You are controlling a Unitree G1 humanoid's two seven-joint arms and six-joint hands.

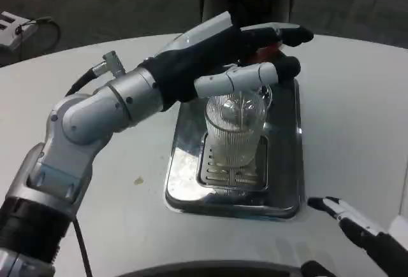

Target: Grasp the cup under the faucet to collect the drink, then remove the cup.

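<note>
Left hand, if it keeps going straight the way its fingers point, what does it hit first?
Likely nothing soon: the left hand points toward the picture's right, above the ribbed glass cup and steel drip tray. Beyond its fingers lies bare white table, though depth is unclear.

The left robot hand (pixel 236 54) and its forearm stretch across the upper middle of the frame, covering the ribbed cup (pixel 234 130) from above and the left. The steel tray (pixel 288 162) rims the cup all round. Bare desk (pixel 357 111) lies open on the right, up to the right robot hand (pixel 363 229) at lower right.
</note>
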